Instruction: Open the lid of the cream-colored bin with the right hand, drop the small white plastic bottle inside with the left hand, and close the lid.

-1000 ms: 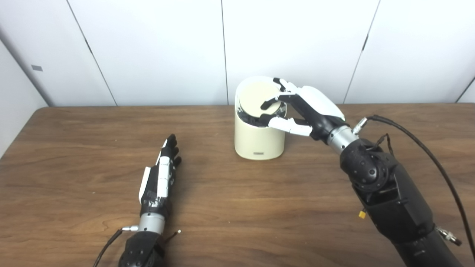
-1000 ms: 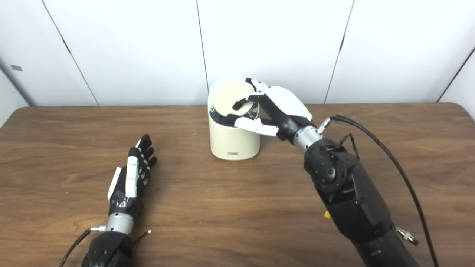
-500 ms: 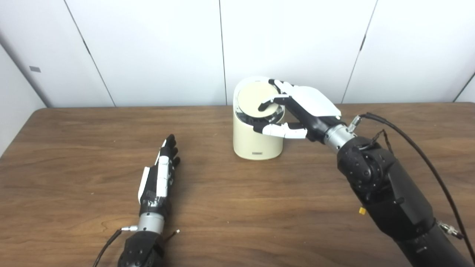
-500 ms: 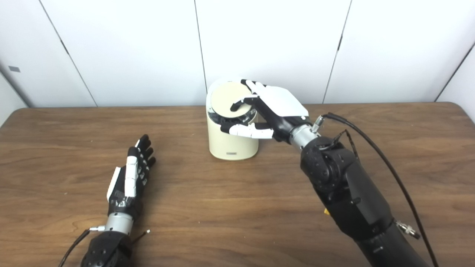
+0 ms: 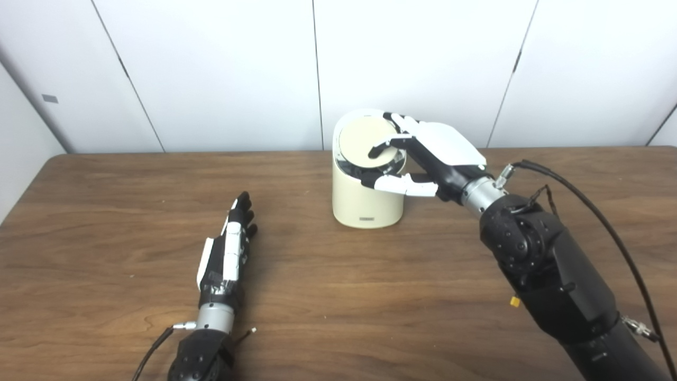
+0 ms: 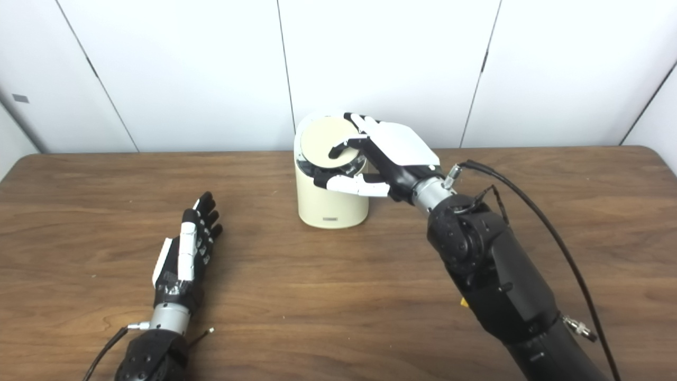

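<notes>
The cream-colored bin [image 5: 365, 203] stands at the back middle of the table. Its round lid [image 5: 357, 140] is tilted, with a dark gap showing under its front edge. My right hand [image 5: 423, 153] holds the lid: fingers lie across its top face and the thumb [image 5: 399, 184] reaches under its front edge at the bin's rim. My left hand [image 5: 227, 251] is held above the table at the front left, fingers stretched out, holding nothing. No small white bottle shows in either view.
The brown wooden table [image 5: 338, 296] runs to a white panelled wall behind the bin. A black cable [image 5: 597, 211] loops off my right forearm over the table's right side. Nothing else lies on the table.
The camera shifted slightly. My right thumb slid left along the bin's rim under the lid, and the lid sits a little lower. The left hand has not moved.
</notes>
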You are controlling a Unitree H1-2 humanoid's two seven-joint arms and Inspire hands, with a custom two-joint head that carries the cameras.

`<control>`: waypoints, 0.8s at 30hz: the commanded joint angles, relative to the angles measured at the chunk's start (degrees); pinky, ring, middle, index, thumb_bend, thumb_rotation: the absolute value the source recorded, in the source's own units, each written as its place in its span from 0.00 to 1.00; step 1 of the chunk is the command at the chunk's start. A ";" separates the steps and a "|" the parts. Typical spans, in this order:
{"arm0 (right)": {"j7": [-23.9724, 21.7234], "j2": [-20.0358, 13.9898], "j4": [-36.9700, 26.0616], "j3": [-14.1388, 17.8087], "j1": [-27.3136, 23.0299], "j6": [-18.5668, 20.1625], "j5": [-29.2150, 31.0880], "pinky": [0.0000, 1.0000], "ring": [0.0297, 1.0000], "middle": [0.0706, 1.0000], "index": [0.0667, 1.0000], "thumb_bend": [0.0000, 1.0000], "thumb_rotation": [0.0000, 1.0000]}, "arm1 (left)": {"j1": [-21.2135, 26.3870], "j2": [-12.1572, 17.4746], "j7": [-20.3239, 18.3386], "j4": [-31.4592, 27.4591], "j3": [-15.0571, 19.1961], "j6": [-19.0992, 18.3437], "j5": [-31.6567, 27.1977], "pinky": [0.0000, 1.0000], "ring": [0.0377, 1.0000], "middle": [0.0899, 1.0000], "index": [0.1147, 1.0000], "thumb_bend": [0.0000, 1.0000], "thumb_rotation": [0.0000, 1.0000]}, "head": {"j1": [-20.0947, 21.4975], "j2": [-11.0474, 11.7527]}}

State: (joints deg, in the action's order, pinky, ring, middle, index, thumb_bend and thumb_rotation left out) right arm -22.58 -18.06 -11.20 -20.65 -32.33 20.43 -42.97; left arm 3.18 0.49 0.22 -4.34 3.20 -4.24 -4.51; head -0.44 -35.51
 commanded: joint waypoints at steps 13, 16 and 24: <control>2.14 1.82 -5.60 9.03 -2.03 1.48 5.38 1.00 1.00 1.00 0.82 0.58 0.97 | 0.26 0.64 -0.72 -1.00 -0.90 -0.22 -0.20 0.99 1.00 1.00 1.00 0.61 1.00 | 0.00 0.13; 2.55 1.75 -5.95 10.14 -0.07 2.09 5.95 1.00 1.00 0.99 0.82 0.56 0.96 | 0.39 0.71 -0.76 -0.92 -0.84 -0.23 -0.27 1.00 1.00 1.00 1.00 0.62 1.00 | 0.13 0.09; 2.34 1.57 -7.97 13.92 8.62 5.75 9.12 1.00 1.00 1.00 0.92 0.54 0.99 | 0.25 1.57 -0.58 -2.48 0.48 -1.46 -0.80 0.99 1.00 1.00 1.00 0.62 1.00 | 0.51 -0.24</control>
State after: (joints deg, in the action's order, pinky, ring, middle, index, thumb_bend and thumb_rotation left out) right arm -21.20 -16.37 -16.43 -8.01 -22.25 25.87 -34.93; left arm 3.12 1.44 -0.32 -4.98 3.32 -5.35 -5.00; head 0.09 -35.68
